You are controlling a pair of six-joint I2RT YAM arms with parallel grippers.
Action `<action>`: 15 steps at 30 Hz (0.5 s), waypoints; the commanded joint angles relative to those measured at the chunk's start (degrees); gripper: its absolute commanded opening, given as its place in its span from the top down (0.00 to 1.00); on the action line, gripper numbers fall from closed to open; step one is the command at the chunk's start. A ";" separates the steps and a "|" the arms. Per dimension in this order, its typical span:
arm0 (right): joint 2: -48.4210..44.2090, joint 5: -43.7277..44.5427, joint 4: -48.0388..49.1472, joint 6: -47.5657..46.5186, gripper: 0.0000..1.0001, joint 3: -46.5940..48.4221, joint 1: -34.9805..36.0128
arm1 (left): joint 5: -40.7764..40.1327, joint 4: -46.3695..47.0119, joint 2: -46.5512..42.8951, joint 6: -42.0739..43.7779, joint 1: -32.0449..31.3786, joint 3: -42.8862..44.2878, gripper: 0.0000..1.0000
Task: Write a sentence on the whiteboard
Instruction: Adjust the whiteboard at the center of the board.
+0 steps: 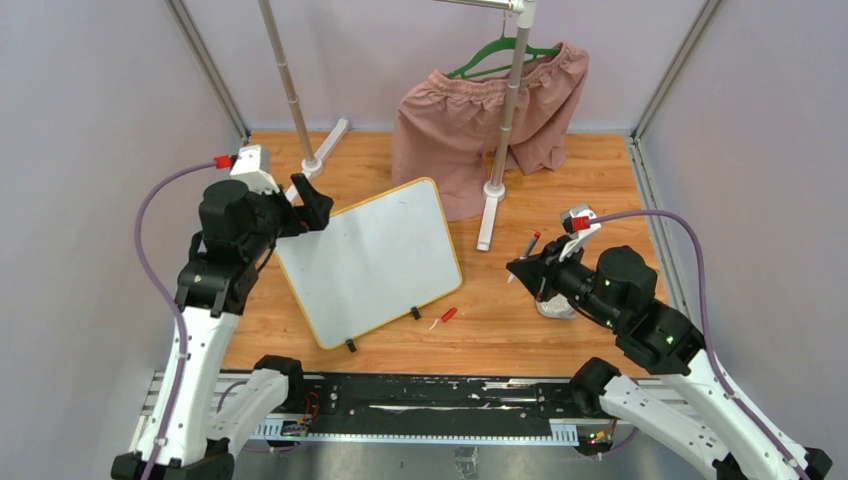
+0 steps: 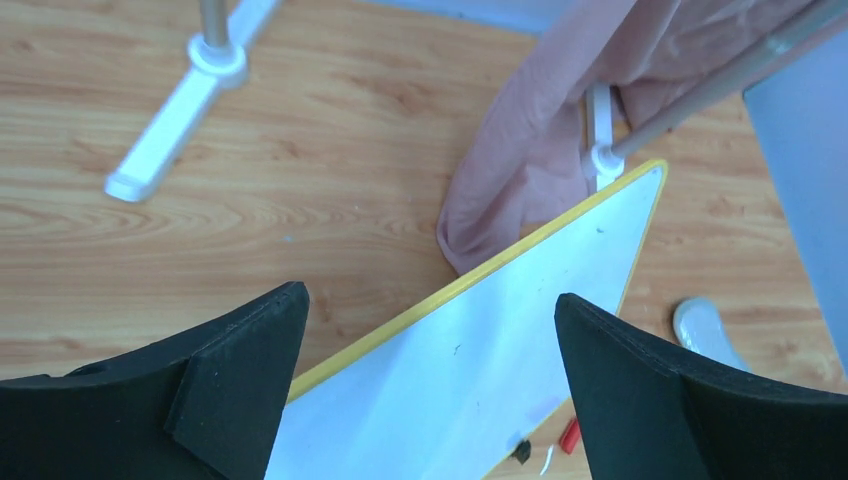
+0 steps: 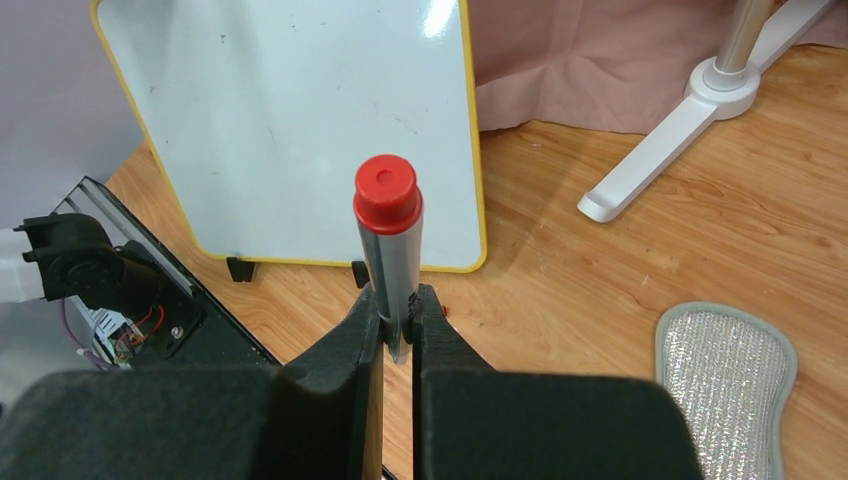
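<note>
Whiteboard (image 1: 370,260), rectangular, yellow-framed, blank: judged light, stiff, slick-faced; best steadied by frame edge. Left tool (image 2: 430,305) spread wide over that edge. Right tool (image 3: 398,300) pinching grey, red-ended marker (image 3: 388,235) mid-barrel.

Yellow-framed white whiteboard (image 1: 370,262); red-ended grey marker (image 3: 390,255).

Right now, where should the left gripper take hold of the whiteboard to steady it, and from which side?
Probably the whiteboard at its far-left corner, pinching its framed edge from the left. It is a wide, thin panel, so only the rim fits, and the open left gripper hovers there.
</note>
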 commanded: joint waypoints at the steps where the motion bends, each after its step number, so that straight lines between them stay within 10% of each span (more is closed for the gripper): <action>1: 1.74 -3.12 0.75 -1.32 1.00 3.61 -0.47 | -6.06 0.91 -6.68 -2.11 -0.30 3.00 0.00; 15: 12.31 -11.91 31.28 9.14 1.00 2.87 6.98 | 32.55 32.74 -12.71 -21.18 -6.00 -11.48 0.00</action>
